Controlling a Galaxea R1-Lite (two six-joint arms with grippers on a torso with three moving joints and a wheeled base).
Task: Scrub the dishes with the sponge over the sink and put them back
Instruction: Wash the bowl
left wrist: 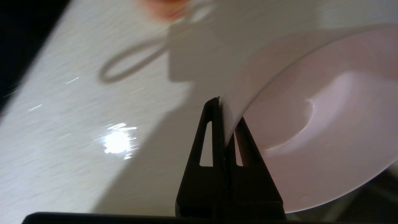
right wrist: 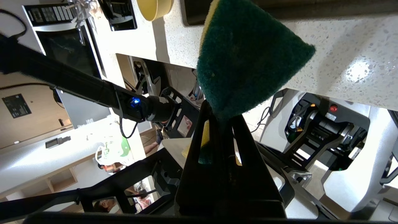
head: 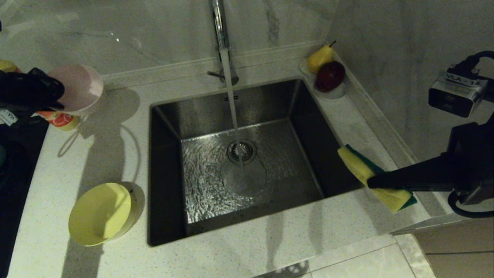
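While left end effector (left wrist: 224, 124) pinches the pink bowl (head: 79, 88) rim at 10 o'clock, swing it under the faucet stream (head: 230, 92) toward the sponge (head: 370, 178) clamped in right end effector (head: 372, 182) at 3 o'clock.

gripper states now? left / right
Left gripper: shut on the rim of the pink bowl, held above the counter left of the sink.
Right gripper: shut on the sponge, at the sink's right edge.

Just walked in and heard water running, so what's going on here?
The robot is mid dishwashing. Its left end effector is shut on the pink bowl's rim, holding it above the counter left of the sink. The right end effector grips the sponge at the sink's right edge. A yellow bowl waits; the faucet runs.
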